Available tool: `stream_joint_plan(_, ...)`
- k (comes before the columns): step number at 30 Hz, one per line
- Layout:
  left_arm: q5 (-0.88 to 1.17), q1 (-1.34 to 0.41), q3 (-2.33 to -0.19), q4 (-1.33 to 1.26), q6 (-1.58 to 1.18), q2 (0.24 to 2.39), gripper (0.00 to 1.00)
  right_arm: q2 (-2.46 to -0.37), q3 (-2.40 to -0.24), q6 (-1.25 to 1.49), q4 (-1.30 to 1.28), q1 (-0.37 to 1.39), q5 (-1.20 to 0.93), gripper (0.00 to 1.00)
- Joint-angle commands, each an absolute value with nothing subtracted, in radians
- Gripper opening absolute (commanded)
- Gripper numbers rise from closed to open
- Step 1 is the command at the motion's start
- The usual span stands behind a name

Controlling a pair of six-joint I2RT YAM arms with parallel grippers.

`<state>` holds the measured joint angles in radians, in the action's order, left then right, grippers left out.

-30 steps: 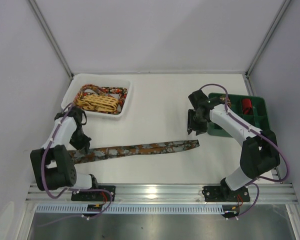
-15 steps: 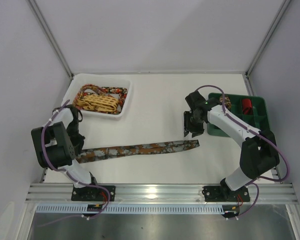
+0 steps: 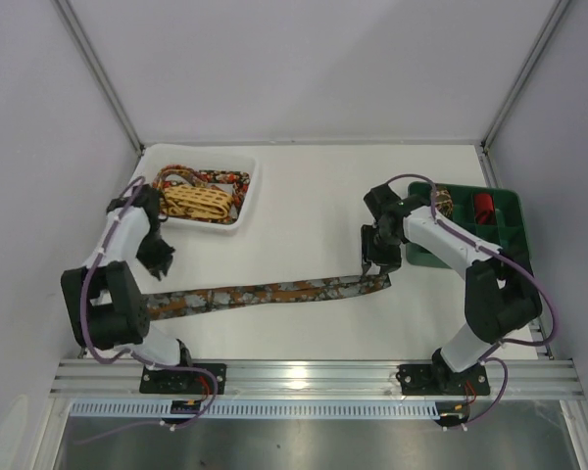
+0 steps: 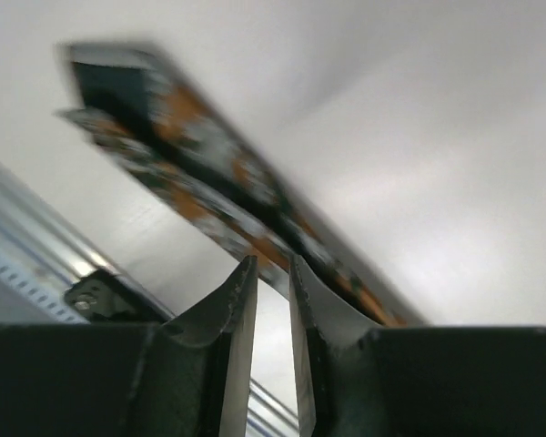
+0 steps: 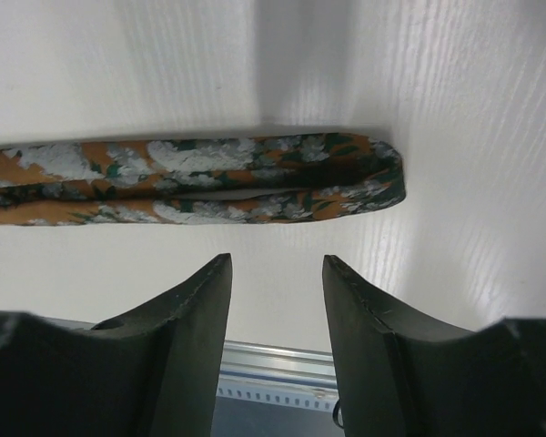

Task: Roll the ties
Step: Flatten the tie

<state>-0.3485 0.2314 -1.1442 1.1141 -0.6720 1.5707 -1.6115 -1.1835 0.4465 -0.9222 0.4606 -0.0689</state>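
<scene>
Two arms bent inward: left gripper [image 4: 271, 264] has lifted off tie [image 3: 274, 292], jaws barely parted, empty; right gripper [image 5: 275, 264] dropped over tie end, jaws apart.

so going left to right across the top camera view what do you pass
left gripper → right gripper → green bin. left out: the flat tie, which spans from one gripper to the other, and the white tray, which overlaps the left gripper sideways
</scene>
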Motion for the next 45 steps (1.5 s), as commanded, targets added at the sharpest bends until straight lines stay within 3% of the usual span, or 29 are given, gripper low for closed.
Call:
stream_joint_plan(1,-0.042,-0.06,-1.098,0.999,-0.603,1.462,0.26,-1.638,-1.18,0.416,-0.923,0.422,-0.051,0.52)
stream_joint_plan(3,0.05,-0.173,-1.085,0.922,-0.617,1.457,0.22,-1.649,-1.177,0.407,-0.913,0.408,-0.055,0.51)
stream_joint_plan(4,0.131,-0.271,-1.083,0.895,-0.633,1.463,0.15,-1.655,-1.178,0.405,-0.901,0.407,-0.058,0.51)
stream_joint_plan(9,0.224,-0.465,-1.161,0.79,-0.624,1.613,0.01,-1.732,-1.178,0.414,-0.807,0.403,-0.097,0.5)
stream_joint_plan(17,0.206,-0.52,-1.379,0.821,-0.5,1.868,0.0,-1.836,-1.207,0.486,-0.81,0.402,0.03,0.47)
stream_joint_plan(20,0.172,-0.528,-1.463,0.838,-0.454,1.885,0.03,-1.763,-1.279,0.606,-0.874,0.416,0.042,0.56)
stream_joint_plan(21,0.172,-0.528,-1.485,0.828,-0.446,1.887,0.08,-1.756,-1.317,0.651,-0.9,0.425,0.031,0.7)
stream_joint_plan(23,0.181,-0.528,-1.497,0.804,-0.427,1.89,0.13,-1.77,-1.431,0.794,-0.983,0.433,0.009,0.85)
stream_joint_plan(24,0.207,-0.528,-1.505,0.793,-0.419,1.894,0.18,-1.778,-1.463,0.839,-1.036,0.434,0.011,0.98)
stream_joint_plan(25,0.222,-0.528,-1.508,0.781,-0.407,1.902,0.2,-1.779,-1.5,0.877,-1.051,0.434,-0.036,1.0)
stream_joint_plan(32,0.307,-0.528,-1.529,0.749,-0.402,1.973,0.21,-1.634,-1.309,1.257,-0.951,0.569,-0.049,1.0)
stream_joint_plan(37,0.305,-0.529,-1.542,0.767,-0.379,1.991,0.21,-1.598,-1.164,1.411,-0.838,0.63,-0.051,0.82)
stream_joint_plan(45,0.304,-0.529,-1.508,0.779,-0.371,1.97,0.22,-1.683,-1.117,1.482,-0.749,0.655,-0.031,0.78)
